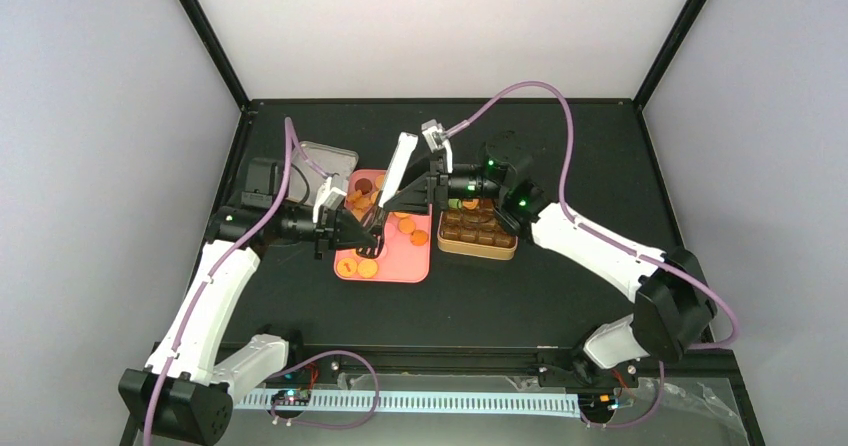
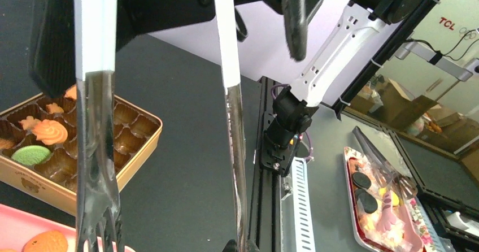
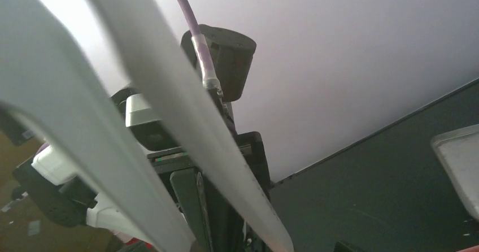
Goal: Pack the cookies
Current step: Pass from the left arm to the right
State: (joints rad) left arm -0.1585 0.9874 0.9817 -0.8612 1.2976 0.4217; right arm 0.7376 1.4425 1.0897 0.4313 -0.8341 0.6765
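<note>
Orange cookies (image 1: 367, 267) lie on the pink tray (image 1: 400, 261) just below the tips of the near-upright tongs (image 1: 397, 171) whose white handles my right pincer (image 1: 408, 194) is closing around, with the gold tin (image 1: 478, 253) to the tray's right and my left pincer (image 1: 355, 231) pressed together beside the tips.

Left arm (image 1: 205, 301), lower left of frame: white shell links, black joint housings, a row of small dark slots along the long link. Right arm (image 1: 590, 246), right side: same white links, a bulky black elbow joint (image 1: 672, 314), and two green lights (image 1: 521, 203) near the wrist. Each arm has a thin purple cable (image 1: 560, 106). Wrist cameras (image 1: 435, 132) are small grey-white boxes. Left gripper (image 1: 366, 234): black, wedge-shaped.
</note>
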